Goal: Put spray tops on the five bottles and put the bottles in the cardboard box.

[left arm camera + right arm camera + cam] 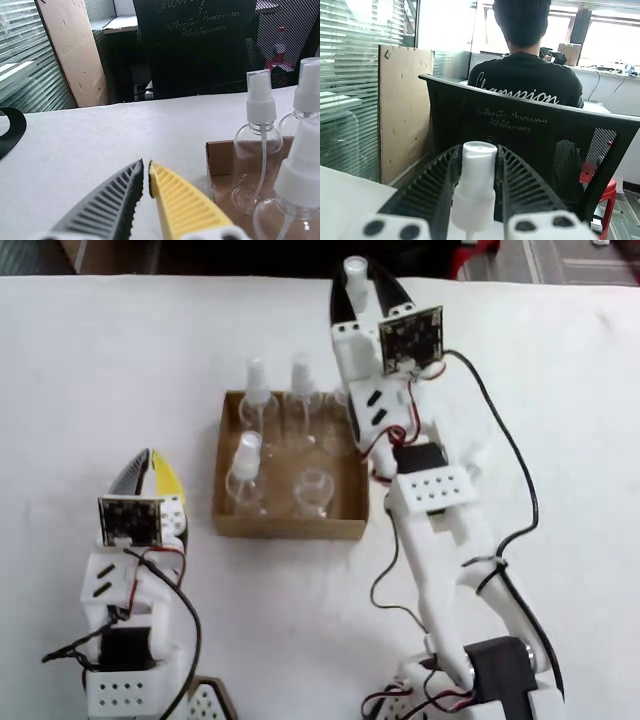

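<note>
White table [100,360]; left tool [146,172] pressed together, right tool [479,151] pinching spray top [478,175] (blinds [350,75] behind).

I counted one cardboard box [290,527], and in it three topped bottles [244,480], at eight, ten and twelve o'clock, plus one open bottle [313,492] at five. A fifth bottle [333,435] stood half hidden at two o'clock, its top unclear. I also saw one loose spray top [475,185].

Both arms [440,570] [125,640] are built in white plastic with black motors and cables. The left gripper [148,455] is fingered grey and yellow, the right gripper [360,272] black.
</note>
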